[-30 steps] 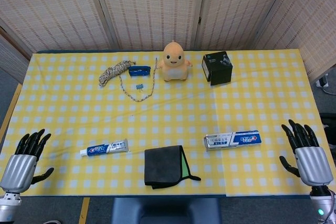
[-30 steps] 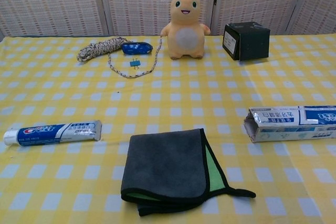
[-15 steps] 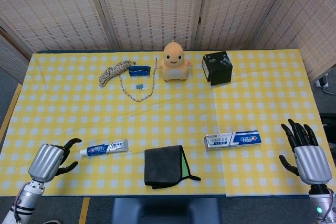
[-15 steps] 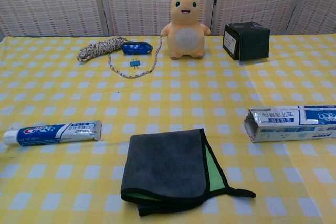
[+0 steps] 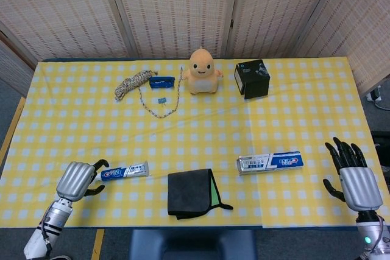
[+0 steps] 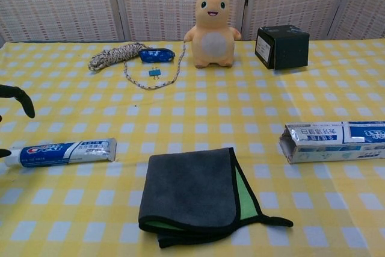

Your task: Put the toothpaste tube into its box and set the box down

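Left robot hand [image 5: 78,179] open, empty, at cap end of toothpaste tube [image 5: 124,171]; long axis left-right; box [image 5: 269,162] well right.

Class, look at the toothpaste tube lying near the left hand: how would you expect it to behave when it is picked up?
The tube lies flat, with a flattened tail, so it probably will not roll. Its body looks soft, so a hard grip may dent it. It looks small and slim beside the left hand, so it is probably light. Its glossy skin could be slippery.
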You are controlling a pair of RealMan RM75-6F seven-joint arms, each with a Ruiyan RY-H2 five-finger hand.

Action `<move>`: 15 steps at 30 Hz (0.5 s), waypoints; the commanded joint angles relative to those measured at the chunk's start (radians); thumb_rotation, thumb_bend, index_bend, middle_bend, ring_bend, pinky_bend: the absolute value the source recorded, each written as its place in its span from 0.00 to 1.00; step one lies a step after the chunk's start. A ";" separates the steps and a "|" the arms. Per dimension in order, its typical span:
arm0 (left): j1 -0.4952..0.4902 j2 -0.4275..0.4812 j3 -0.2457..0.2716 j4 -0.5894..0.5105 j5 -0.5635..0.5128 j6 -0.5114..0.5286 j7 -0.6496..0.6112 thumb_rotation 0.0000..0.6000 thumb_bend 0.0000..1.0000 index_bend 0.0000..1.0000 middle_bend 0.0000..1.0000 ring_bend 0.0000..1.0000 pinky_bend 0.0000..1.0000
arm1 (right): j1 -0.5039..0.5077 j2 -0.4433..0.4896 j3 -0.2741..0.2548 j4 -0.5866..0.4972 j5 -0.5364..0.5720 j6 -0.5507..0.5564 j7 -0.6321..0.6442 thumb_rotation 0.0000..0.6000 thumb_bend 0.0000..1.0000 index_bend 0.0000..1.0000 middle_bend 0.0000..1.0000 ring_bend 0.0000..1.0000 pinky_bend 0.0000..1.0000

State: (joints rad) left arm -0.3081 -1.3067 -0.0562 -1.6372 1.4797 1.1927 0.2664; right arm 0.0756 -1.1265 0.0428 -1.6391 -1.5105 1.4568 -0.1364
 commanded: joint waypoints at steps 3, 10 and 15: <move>-0.046 -0.050 -0.037 -0.027 -0.147 -0.088 0.070 1.00 0.22 0.39 1.00 1.00 1.00 | 0.004 0.000 0.003 0.001 0.007 -0.008 0.001 1.00 0.33 0.00 0.00 0.00 0.00; -0.093 -0.112 -0.049 -0.015 -0.241 -0.134 0.149 1.00 0.22 0.39 1.00 1.00 1.00 | 0.011 0.008 0.012 -0.002 0.030 -0.023 0.010 1.00 0.33 0.00 0.00 0.00 0.00; -0.126 -0.162 -0.057 0.007 -0.282 -0.143 0.201 1.00 0.22 0.39 1.00 1.00 1.00 | 0.018 0.013 0.014 0.001 0.039 -0.038 0.019 1.00 0.33 0.00 0.00 0.00 0.00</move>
State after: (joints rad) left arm -0.4241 -1.4573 -0.1096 -1.6388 1.2084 1.0544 0.4581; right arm 0.0924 -1.1149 0.0567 -1.6385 -1.4724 1.4198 -0.1182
